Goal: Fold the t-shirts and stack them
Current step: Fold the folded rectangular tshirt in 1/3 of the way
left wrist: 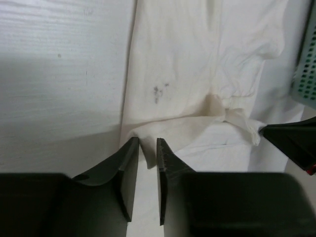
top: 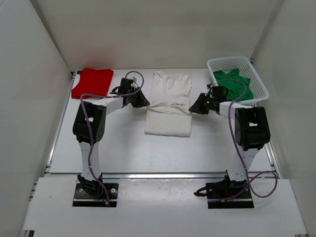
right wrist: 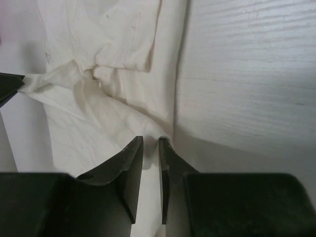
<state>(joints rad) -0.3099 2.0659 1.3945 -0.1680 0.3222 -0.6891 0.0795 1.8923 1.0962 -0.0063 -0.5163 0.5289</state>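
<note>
The white t-shirt (top: 170, 101) lies in the middle of the table, its lower part folded up with a crumpled crease across it. My left gripper (top: 146, 104) is at the shirt's left edge and my right gripper (top: 191, 109) at its right edge, both at that crease. In the left wrist view the left gripper (left wrist: 147, 143) has its jaws slightly apart, with a loose corner of white t-shirt (left wrist: 182, 74) between the tips. The right gripper (right wrist: 151, 142) also stands narrowly open over the white t-shirt's (right wrist: 98, 113) edge. The red t-shirt (top: 92, 82) lies folded at the back left. The green t-shirt (top: 234, 85) sits in the basket.
A white mesh basket (top: 259, 81) stands at the back right, close behind the right arm. White walls enclose the table on the left, back and right. The basket's corner (left wrist: 308, 74) shows at the right edge of the left wrist view.
</note>
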